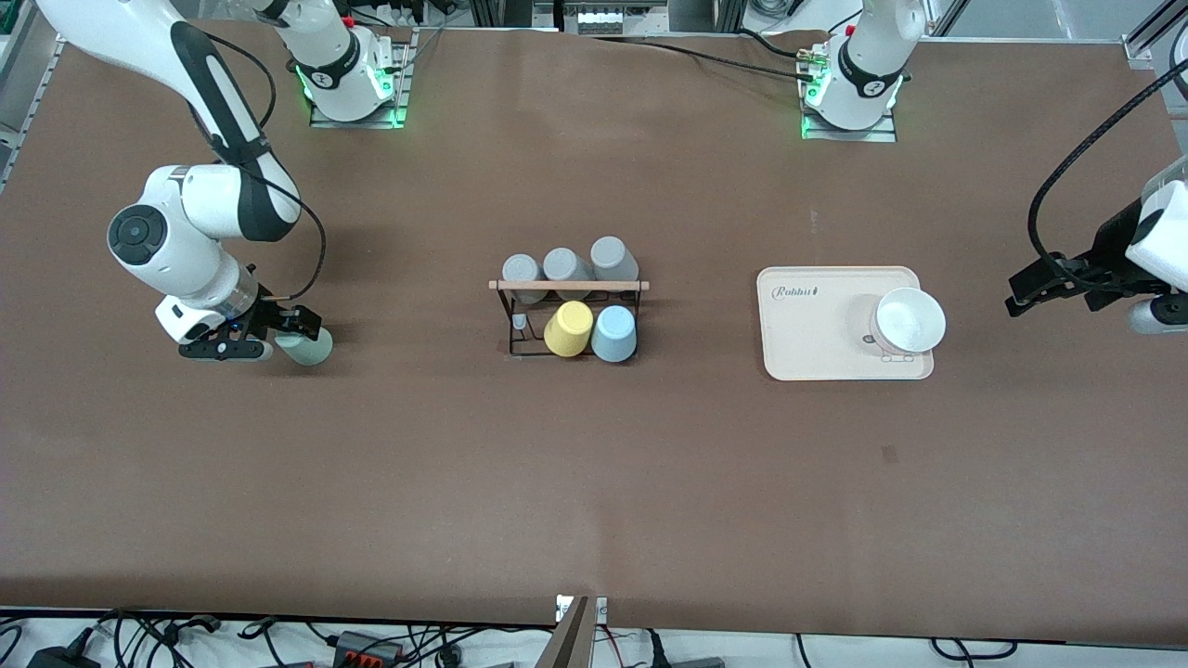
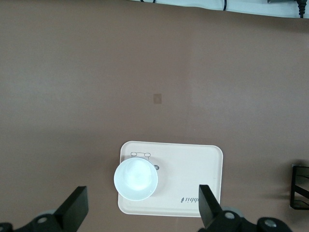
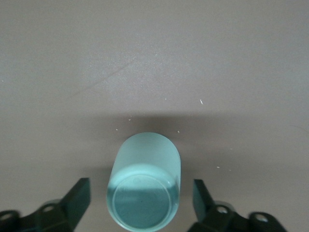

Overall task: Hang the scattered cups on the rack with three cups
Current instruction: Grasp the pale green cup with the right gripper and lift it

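High front view over table [image 1: 594, 482], wrist views looking down close

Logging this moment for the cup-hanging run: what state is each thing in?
mint green cup: upside down on the table, between the right gripper's jaws, not yet clamped.
light blue cup: upside down on the rack.
yellow cup: upside down on the rack.
white bowl: upright on the cream tray.
left gripper: open, above the tray.
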`<move>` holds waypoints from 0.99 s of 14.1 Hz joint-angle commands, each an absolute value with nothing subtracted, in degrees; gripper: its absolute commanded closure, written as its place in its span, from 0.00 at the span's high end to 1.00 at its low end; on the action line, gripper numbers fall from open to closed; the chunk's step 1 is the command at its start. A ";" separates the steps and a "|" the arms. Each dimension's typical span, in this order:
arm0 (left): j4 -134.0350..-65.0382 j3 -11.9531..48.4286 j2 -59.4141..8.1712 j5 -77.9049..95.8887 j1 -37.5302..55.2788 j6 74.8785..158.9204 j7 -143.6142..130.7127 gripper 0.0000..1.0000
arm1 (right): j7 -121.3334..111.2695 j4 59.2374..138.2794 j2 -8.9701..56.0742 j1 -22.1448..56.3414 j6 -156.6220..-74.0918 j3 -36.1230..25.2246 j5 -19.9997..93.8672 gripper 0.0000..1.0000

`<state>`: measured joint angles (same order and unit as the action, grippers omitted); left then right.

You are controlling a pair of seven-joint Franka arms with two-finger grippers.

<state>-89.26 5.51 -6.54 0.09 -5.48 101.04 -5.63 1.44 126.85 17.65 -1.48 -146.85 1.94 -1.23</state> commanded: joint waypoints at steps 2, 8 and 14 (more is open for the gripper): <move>-88.86 5.80 -5.98 -0.09 -5.71 99.93 -5.01 1.00 | 0.79 127.71 17.66 -1.58 -147.83 2.11 -1.41 0.49; -88.24 3.00 -6.76 -0.17 -1.24 100.02 -5.54 1.00 | 0.27 127.18 15.57 -1.58 -147.13 2.11 -1.41 0.16; -86.57 3.25 -6.94 -0.18 -0.88 96.68 -4.84 1.00 | 3.24 115.69 8.62 -1.23 -126.78 5.44 -1.32 0.15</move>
